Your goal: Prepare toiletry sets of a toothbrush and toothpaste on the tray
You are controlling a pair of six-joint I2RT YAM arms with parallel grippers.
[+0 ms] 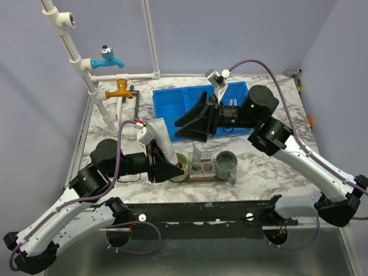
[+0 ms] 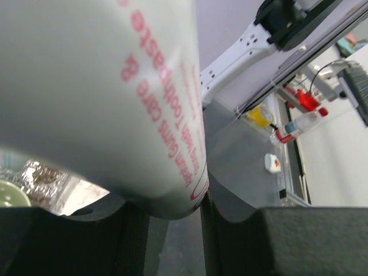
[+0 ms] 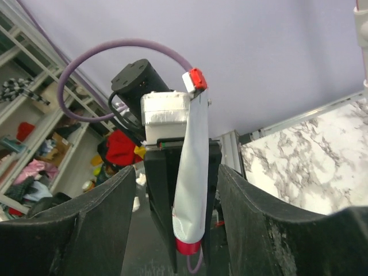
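Observation:
My left gripper [image 1: 171, 167] is shut on a whitish-grey toothpaste tube [image 1: 160, 138] with red print, which slants up and back from the jaws. In the left wrist view the tube [image 2: 103, 98] fills the frame above the gripper [image 2: 172, 230]. The right wrist view shows the tube [image 3: 192, 172] side-on, its red cap [image 3: 188, 247] lowest. My right gripper [image 1: 179, 129] is open and empty above the blue bin, facing the left gripper; it also shows in the right wrist view [image 3: 172, 190]. The dark-brown tray [image 1: 221, 179] lies right of the left gripper. No toothbrush shows.
On the tray stand a pale green cup [image 1: 179, 167], a clear box [image 1: 201, 167] with a raised lid, and a grey-green mug [image 1: 226, 164]. The blue bin [image 1: 172, 103] is behind them. White pipes with blue and orange taps [image 1: 109, 57] stand at the back left.

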